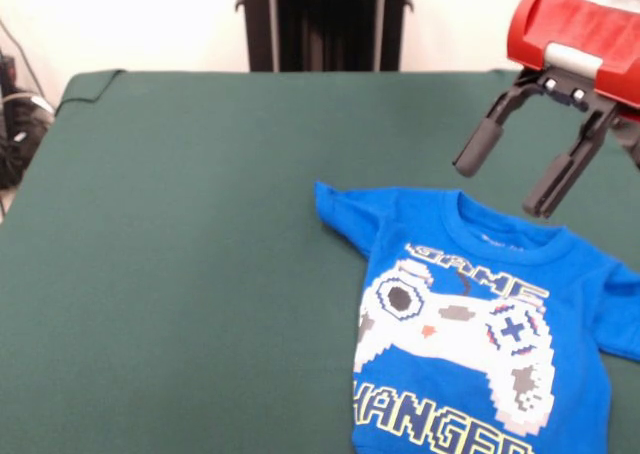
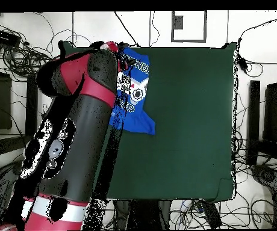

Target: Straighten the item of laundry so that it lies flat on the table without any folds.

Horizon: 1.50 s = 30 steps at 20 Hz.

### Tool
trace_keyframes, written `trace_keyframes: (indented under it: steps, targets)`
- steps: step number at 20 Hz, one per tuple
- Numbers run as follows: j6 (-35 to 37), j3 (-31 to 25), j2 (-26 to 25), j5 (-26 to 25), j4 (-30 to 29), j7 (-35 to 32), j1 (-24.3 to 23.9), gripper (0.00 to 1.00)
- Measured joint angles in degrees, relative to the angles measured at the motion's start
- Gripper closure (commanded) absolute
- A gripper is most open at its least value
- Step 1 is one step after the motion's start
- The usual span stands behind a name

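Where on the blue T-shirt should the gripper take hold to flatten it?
Likely a sleeve of the T-shirt, which stretches outward from the body. Come straight down from above, pinch its outer edge, and drag outward over the bare table. The gripper hangs open above the hem end.

A robotics lab. Loose cables sprawl over the floor around the green-clothed tabletop. Plain white wall behind.

One shirt, one table, one arm.
A single blue T-shirt lies on one green-clothed table; one red-and-black arm carries one gripper with two black fingers.
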<state>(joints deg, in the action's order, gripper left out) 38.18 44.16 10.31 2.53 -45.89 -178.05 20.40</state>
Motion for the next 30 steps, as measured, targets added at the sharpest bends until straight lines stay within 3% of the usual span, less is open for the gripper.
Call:
trace_keyframes:
  steps: [11,16,25,30]
  targets:
    - [13.3,0.3,-0.8,-0.1,9.4,0.0,-1.9,0.0]
    - [12.9,0.3,-3.6,-0.8,14.2,0.0,-3.4,0.0]
    - [11.9,-1.0,-8.8,-1.0,17.4,0.0,-6.4,0.0]
    - [12.1,-1.1,-14.7,-1.0,19.8,0.0,-8.5,0.0]
